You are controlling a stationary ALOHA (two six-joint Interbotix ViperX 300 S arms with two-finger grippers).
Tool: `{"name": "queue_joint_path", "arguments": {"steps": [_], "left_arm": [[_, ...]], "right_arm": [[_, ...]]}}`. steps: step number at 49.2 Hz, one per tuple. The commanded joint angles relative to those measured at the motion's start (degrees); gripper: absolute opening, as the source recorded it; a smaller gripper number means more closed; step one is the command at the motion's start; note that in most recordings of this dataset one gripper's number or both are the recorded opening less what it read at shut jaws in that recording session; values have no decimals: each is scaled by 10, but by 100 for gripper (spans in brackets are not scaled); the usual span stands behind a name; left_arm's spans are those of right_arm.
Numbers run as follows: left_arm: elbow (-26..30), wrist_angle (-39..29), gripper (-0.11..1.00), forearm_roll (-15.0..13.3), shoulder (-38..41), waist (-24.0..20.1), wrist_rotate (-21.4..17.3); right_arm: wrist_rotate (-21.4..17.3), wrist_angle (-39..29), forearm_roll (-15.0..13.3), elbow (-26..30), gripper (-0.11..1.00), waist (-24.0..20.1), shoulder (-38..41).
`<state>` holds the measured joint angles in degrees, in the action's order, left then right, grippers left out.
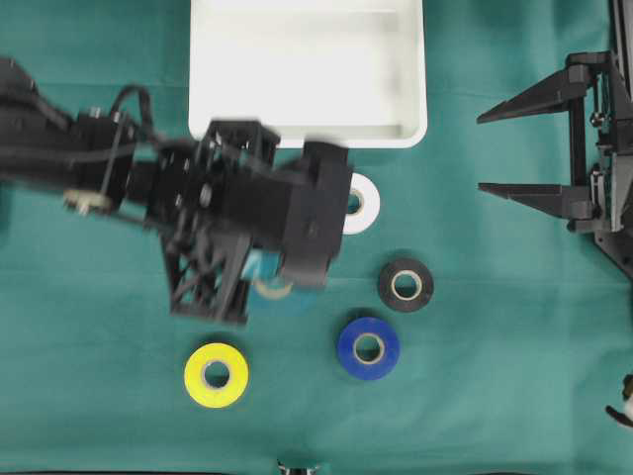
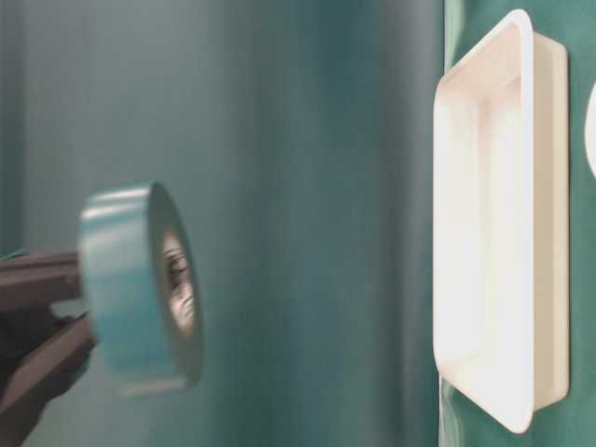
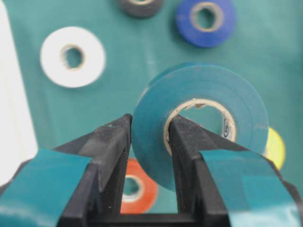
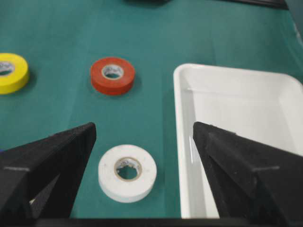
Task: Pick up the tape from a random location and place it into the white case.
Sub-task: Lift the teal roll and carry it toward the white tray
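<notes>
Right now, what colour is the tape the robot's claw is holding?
Teal, a blue-green. The tape shows best in the left wrist view, clamped in the left gripper.

the white case (image 4: 227, 118) is looking like smooth glossy plastic, light bouncing off its rim. the green table cover (image 1: 495, 396) is reading as matt cloth. the teal tape (image 3: 199, 94) is showing a papery cardboard core and a satiny face.

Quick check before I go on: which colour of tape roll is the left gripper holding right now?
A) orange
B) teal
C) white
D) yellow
B. In the left wrist view the left gripper is shut on the teal tape roll, one finger through its core and one outside, while the white roll lies on the cloth.
</notes>
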<state>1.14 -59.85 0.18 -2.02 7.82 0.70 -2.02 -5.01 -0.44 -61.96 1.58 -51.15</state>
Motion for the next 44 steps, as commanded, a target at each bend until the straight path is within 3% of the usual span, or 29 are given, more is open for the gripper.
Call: {"name": "queue_joint_path", "arguments": {"steps": [1,24,44], "left_arm": [[4,4,20,3,-18,-27,-3],[-5,4,20,4,-18,-169,-21],[-18,4,20,4,-19,-250,-22]], "right_arm": [[-1,0,1,18,91,1,3],[1,-10,0,18,91,1,3],[1,-15,0,18,91,1,3]]}}
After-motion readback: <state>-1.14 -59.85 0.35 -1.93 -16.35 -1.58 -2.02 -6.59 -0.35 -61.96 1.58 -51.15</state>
